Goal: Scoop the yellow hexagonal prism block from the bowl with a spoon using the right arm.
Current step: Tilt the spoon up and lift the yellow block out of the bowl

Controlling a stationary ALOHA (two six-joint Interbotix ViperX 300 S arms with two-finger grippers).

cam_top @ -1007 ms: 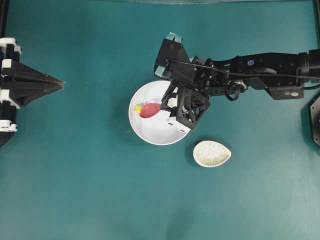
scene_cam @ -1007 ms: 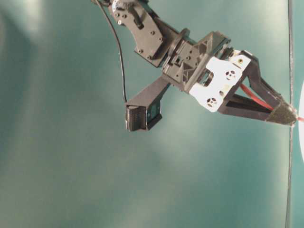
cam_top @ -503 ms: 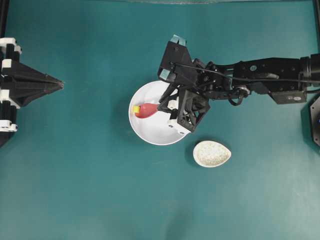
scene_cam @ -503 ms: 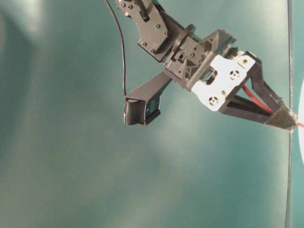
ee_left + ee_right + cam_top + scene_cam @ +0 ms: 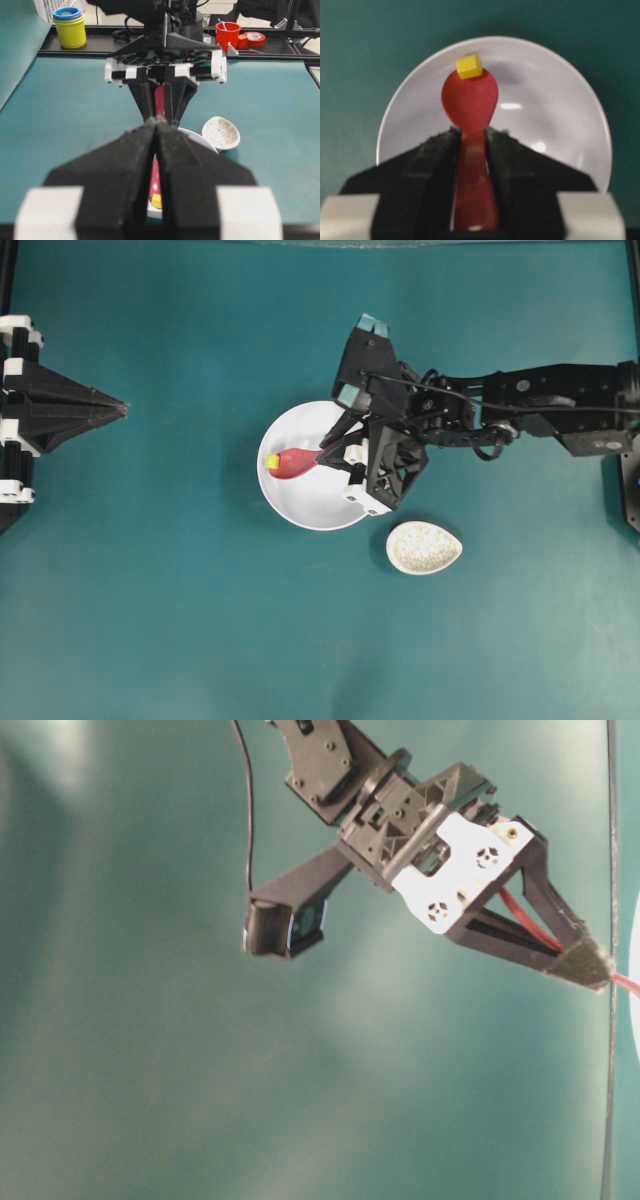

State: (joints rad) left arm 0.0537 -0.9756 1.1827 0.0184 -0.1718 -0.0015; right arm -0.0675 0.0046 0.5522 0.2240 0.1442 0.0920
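The white bowl [image 5: 310, 505] sits mid-table. My right gripper [image 5: 325, 455] is shut on the handle of the red spoon [image 5: 292, 463], whose scoop lies inside the bowl near its left side. The yellow block [image 5: 272, 461] sits at the scoop's far tip, touching it. In the right wrist view the block [image 5: 469, 66] overlaps the tip of the spoon [image 5: 470, 102] in the bowl [image 5: 545, 115], and the gripper [image 5: 471, 136] clamps the handle. My left gripper [image 5: 120, 407] is shut and empty, far left of the bowl.
A speckled beige spoon rest [image 5: 424, 547] lies just right of and below the bowl. In the left wrist view stacked cups [image 5: 70, 27], a red cup [image 5: 228, 35] and a tape roll [image 5: 255, 38] stand beyond the table's far edge.
The right wrist has shifted slightly right and turned. The spoon's scoop has slid left against the yellow block, which has stayed near the bowl's left rim. The left arm has not moved.
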